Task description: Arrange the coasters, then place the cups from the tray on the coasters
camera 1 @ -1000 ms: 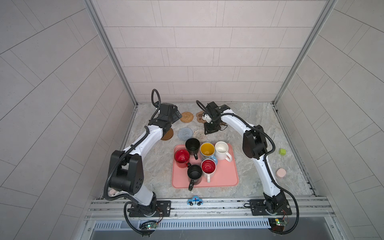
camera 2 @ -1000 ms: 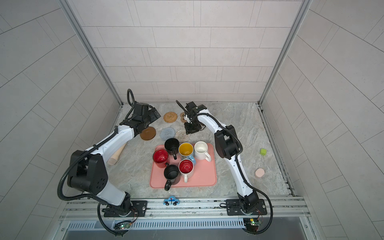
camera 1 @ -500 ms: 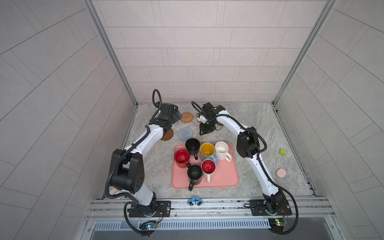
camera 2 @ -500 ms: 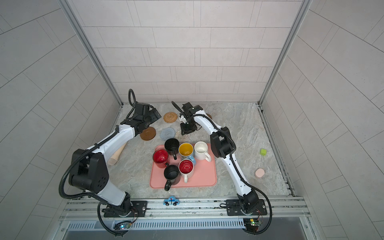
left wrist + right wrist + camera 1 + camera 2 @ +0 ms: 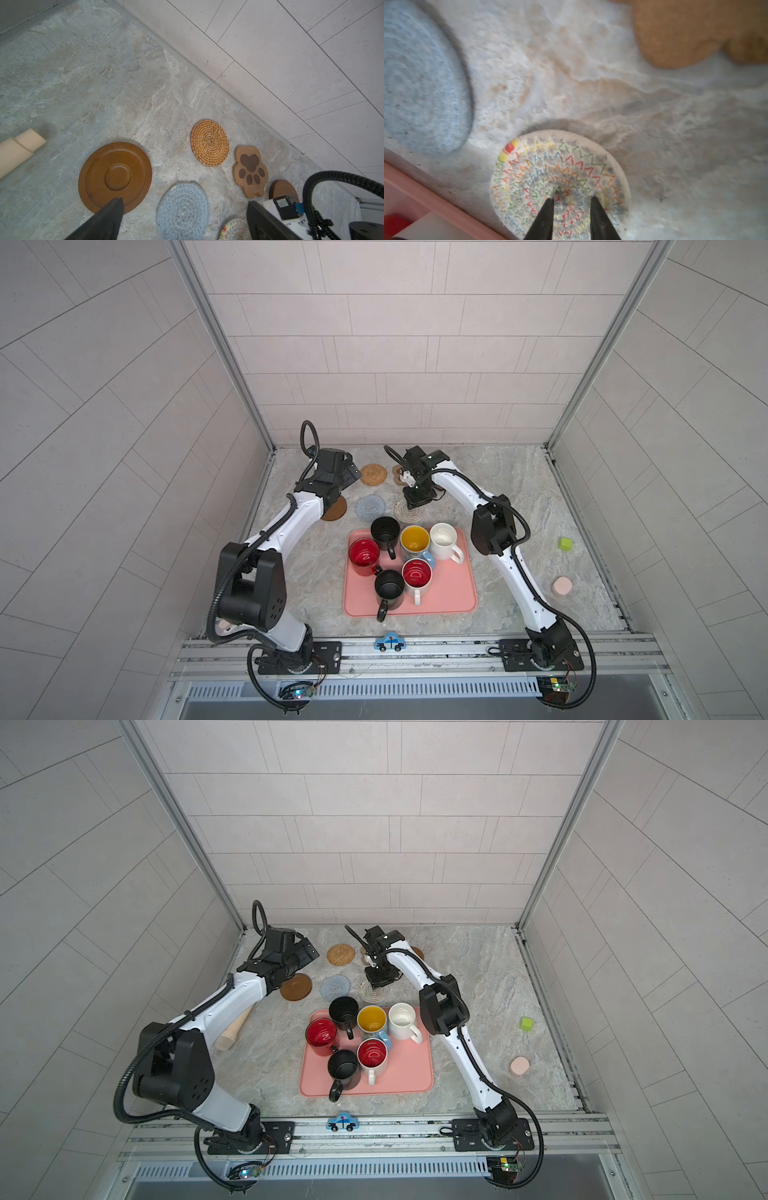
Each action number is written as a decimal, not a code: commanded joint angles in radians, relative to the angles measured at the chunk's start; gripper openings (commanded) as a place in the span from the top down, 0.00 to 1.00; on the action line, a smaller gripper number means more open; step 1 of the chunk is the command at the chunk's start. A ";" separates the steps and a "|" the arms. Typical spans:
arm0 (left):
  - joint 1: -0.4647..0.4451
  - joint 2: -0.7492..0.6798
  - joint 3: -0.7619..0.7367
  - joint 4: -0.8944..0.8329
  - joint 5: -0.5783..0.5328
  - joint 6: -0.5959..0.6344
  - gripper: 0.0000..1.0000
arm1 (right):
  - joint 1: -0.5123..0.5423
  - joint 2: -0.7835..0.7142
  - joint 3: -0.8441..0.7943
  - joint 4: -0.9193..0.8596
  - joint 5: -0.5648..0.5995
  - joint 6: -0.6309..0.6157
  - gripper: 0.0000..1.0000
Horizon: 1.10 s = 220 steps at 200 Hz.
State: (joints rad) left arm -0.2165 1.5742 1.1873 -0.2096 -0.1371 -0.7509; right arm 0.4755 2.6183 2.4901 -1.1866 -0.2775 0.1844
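Observation:
Coasters lie behind the pink tray: rattan, grey-blue crochet, cream crochet, a dark brown round, the paw and a second brown round. Several cups stand on the tray, among them a black one, a red one and a cream-white one. My right gripper points down onto the cream coaster, fingers a narrow gap apart with nothing between them. My left gripper hangs wide open above the grey-blue coaster.
A green cube and a pink puck lie at the right side. A blue toy car sits on the front rail. A wooden roll lies under the left arm. Tiled walls close the back and sides.
My right gripper has shifted slightly left and toward the tray, settling over the cream coaster, its fingers a little closer together. The left arm has hardly moved.

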 commanded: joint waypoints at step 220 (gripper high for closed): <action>0.019 0.047 0.007 0.105 0.063 -0.005 0.00 | -0.147 -0.107 -0.279 -0.054 0.150 0.057 0.69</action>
State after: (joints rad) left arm -0.2028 1.6123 1.1759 -0.1169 -0.0769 -0.7547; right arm 0.3103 2.4878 2.2555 -1.2053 -0.1017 0.2337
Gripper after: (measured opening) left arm 0.999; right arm 0.312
